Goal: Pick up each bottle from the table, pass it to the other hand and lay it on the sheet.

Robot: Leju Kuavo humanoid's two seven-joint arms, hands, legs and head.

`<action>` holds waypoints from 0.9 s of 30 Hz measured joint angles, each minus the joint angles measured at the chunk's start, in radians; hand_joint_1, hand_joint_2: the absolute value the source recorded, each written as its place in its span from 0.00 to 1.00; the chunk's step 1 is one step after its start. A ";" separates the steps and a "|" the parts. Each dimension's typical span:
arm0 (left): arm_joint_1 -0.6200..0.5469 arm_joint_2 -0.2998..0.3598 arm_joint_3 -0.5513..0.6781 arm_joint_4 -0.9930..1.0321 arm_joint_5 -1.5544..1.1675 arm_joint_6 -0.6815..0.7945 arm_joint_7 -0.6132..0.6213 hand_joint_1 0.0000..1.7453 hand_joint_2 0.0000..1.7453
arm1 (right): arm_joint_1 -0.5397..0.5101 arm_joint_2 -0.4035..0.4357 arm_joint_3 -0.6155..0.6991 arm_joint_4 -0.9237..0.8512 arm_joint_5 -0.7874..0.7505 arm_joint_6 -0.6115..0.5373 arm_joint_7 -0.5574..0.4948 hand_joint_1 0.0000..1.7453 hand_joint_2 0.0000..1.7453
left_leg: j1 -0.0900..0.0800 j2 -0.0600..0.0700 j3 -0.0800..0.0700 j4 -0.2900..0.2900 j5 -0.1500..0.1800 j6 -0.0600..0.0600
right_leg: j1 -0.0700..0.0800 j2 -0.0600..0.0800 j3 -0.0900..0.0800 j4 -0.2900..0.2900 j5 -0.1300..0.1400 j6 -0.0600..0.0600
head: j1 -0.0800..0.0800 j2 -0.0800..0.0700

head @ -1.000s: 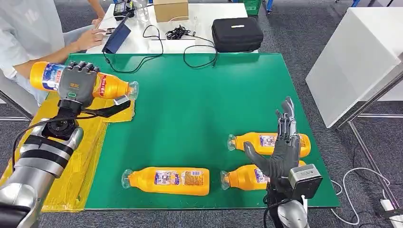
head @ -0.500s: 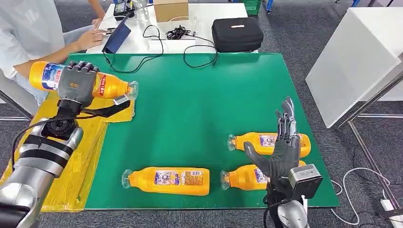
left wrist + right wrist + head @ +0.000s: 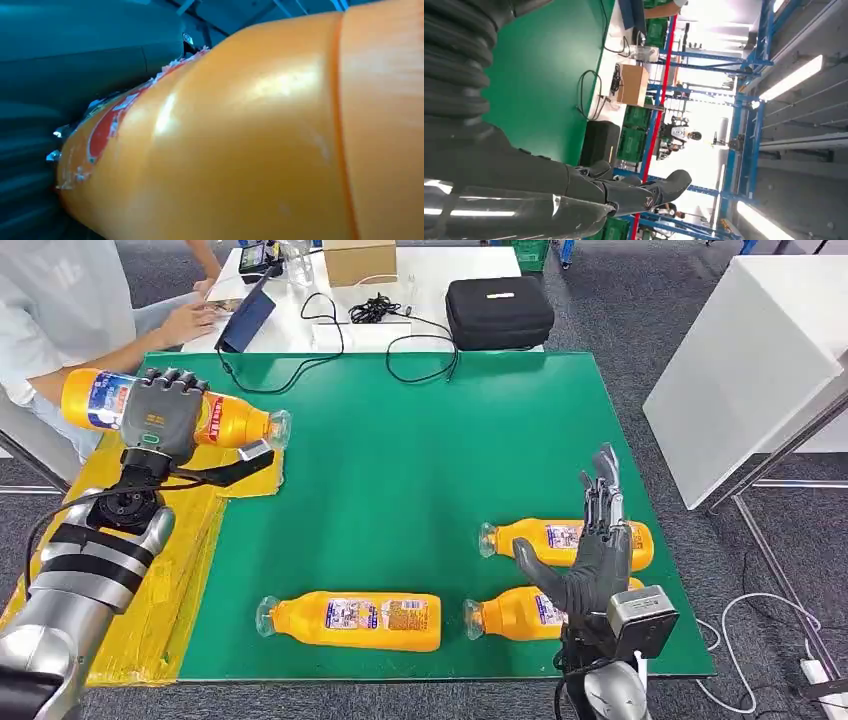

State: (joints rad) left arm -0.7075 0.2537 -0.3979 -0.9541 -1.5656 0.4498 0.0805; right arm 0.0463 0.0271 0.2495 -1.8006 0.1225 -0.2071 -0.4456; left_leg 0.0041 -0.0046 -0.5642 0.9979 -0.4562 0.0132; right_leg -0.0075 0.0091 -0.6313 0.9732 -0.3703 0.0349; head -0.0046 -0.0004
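Item: bottle (image 3: 170,412), lying sideways in my left hand (image 3: 160,418), which is gripping it mid-body above yellow sheet (image 3: 150,580). My right hand (image 3: 592,550) is hovering, holding nothing, fingers spread, well apart from sheet. Advice: lower level onto sheet before releasing.

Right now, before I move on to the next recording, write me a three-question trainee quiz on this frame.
1. True or false: the left hand holds an orange bottle in the air.
2. How many bottles lie on the green table?
A. two
B. three
C. four
3. Fill in: the right hand holds nothing, its fingers ____.

Key: 1 true. 2 B: the near bottle, the middle bottle and the far bottle. 3 apart, pointing up.
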 measured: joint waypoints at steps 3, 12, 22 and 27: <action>0.000 0.000 0.000 0.000 0.000 0.000 0.000 1.00 1.00 | 0.000 0.000 0.000 0.000 0.000 0.000 0.000 0.00 1.00 | 0.000 0.000 0.000 0.000 0.000 0.000 | 0.000 0.000 0.000 0.000 0.000 0.000 | 0.000 0.000; -0.001 0.000 0.000 0.000 0.000 0.000 0.000 1.00 1.00 | 0.000 0.000 0.000 0.000 0.000 0.000 0.000 0.00 1.00 | 0.000 0.000 0.000 0.000 0.000 0.000 | 0.000 0.000 0.000 0.000 0.000 0.000 | 0.000 0.000; -0.073 -0.069 0.121 0.337 0.249 -0.534 0.151 1.00 1.00 | -0.050 0.031 0.023 0.066 0.086 0.034 0.098 0.00 1.00 | 0.000 0.005 0.003 0.000 0.000 0.000 | 0.000 0.004 0.000 0.000 0.001 0.000 | -0.006 0.000; -0.077 -0.106 0.161 0.451 0.234 -0.262 0.140 1.00 1.00 | -0.060 0.036 0.031 0.093 0.088 0.029 0.098 0.00 1.00 | 0.001 -0.006 -0.003 0.001 0.003 -0.001 | 0.002 -0.005 -0.001 0.000 0.000 0.000 | -0.004 0.000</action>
State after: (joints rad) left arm -0.7842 0.1472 -0.2369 -0.5031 -1.3317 0.1880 0.2208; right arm -0.0141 0.0629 0.2808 -1.7075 0.2106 -0.1785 -0.3479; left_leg 0.0051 -0.0101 -0.5671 0.9985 -0.4530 0.0123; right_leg -0.0053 0.0039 -0.6320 0.9736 -0.3699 0.0345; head -0.0088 -0.0004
